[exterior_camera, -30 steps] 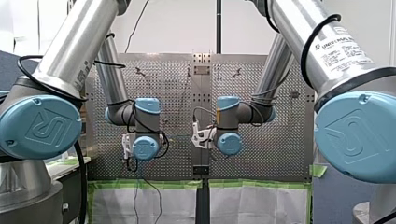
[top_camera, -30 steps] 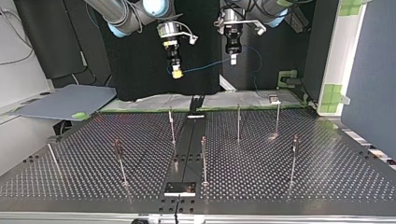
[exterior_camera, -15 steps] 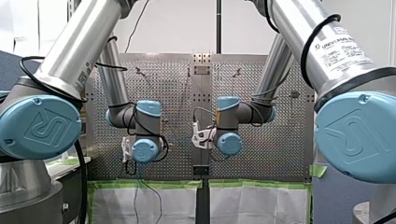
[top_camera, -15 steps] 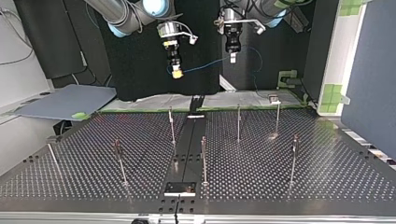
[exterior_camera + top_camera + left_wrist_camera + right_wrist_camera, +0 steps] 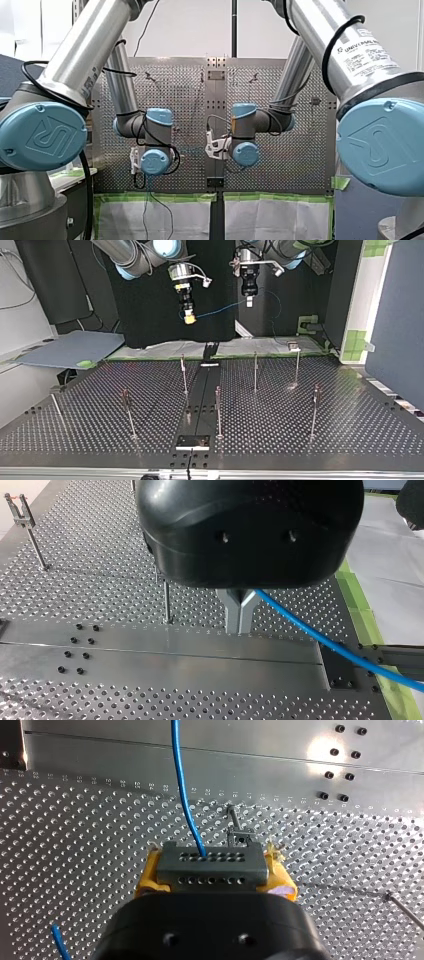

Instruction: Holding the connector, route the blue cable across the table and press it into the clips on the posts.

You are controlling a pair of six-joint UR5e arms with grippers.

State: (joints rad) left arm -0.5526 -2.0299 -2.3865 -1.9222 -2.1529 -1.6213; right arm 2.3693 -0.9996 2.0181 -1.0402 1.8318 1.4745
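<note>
Left gripper (image 5: 240,627) raised, pointing down, metal fingers (image 5: 234,611) pinched on blue cable (image 5: 325,642); right gripper (image 5: 212,870) likewise, yellow pads (image 5: 145,881) clamping connector (image 5: 240,869).

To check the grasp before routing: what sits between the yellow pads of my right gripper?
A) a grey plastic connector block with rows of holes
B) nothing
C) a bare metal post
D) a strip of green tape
A: in the right wrist view my right gripper clamps the grey connector block, thin blue cable leaving it.

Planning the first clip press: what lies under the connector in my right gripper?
In the right wrist view, the perforated table lies below the connector, and a post's clip pokes out past its far edge. The connector and my right gripper hide whatever is directly beneath.
</note>
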